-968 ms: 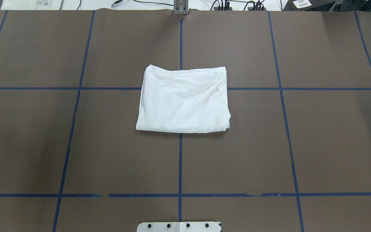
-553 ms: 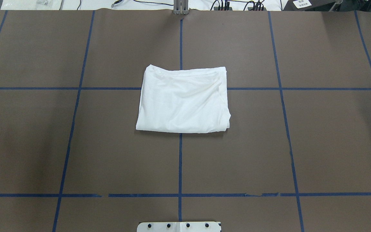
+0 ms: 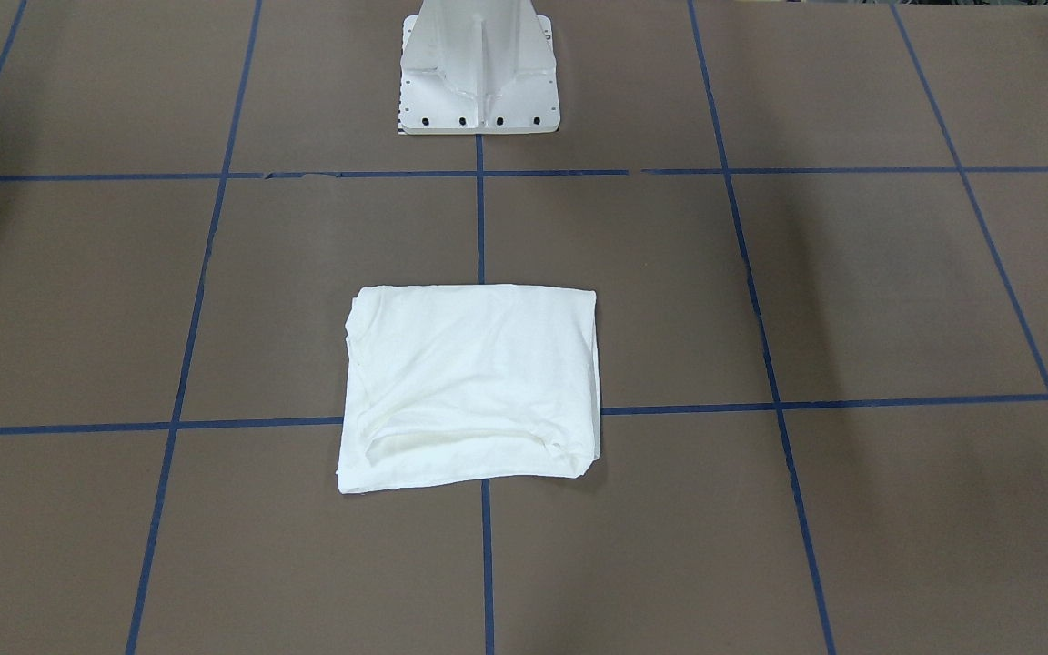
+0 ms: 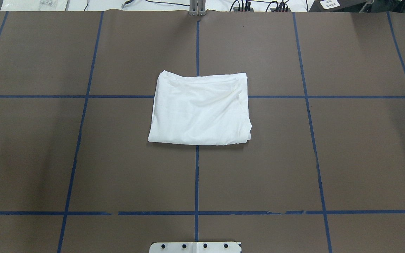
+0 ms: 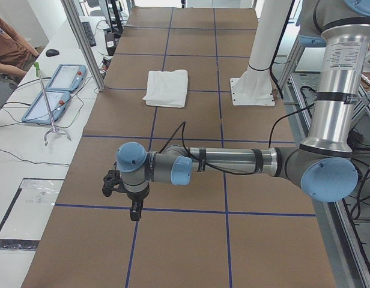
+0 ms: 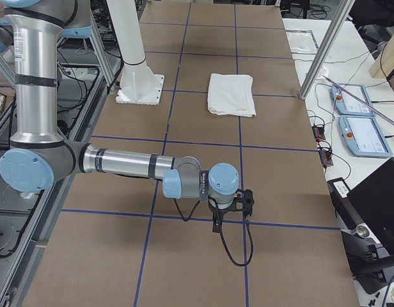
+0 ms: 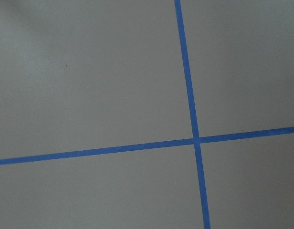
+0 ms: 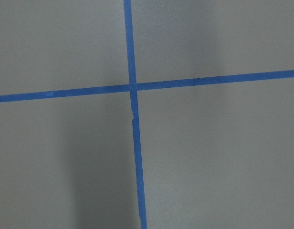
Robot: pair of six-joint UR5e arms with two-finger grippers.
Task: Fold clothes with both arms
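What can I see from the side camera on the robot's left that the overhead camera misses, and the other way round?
Only exterior left: the left arm stretched over the table, two tablets and a person's sleeve beside it. Only overhead: a gap in the blue tape nearest the robot. Both: the folded white shirt and the white base plate.

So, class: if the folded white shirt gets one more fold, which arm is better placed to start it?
Right, narrowly. The shirt lies centred on the table, and the left gripper and right gripper hang far off at its opposite ends, but the shirt's stacked loose edges face the robot's right.
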